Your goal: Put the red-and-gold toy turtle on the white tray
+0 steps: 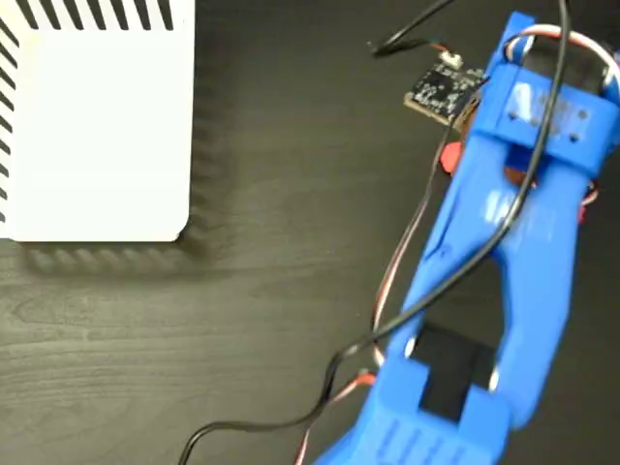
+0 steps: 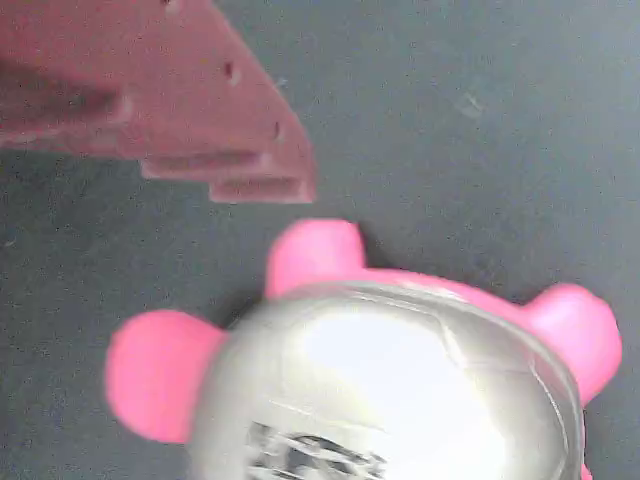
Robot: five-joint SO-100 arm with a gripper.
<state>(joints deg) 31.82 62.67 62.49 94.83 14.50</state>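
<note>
The red-and-gold toy turtle (image 2: 400,390) fills the lower part of the wrist view, with a shiny domed shell bearing a dark mark and pink legs sticking out on the dark table. One red finger (image 2: 230,150) of my gripper hangs at the upper left, clear of the turtle with a gap between them. The other finger is out of frame. In the fixed view my blue arm (image 1: 504,252) covers the turtle, and only small red bits (image 1: 448,155) peek out beside it. The white tray (image 1: 97,136) lies at the top left, far from the arm, with nothing on it.
A small circuit board (image 1: 441,89) with wires sits by the arm's upper end. Black and red-white cables (image 1: 387,320) trail from the arm across the dark wood-grain table toward the bottom edge.
</note>
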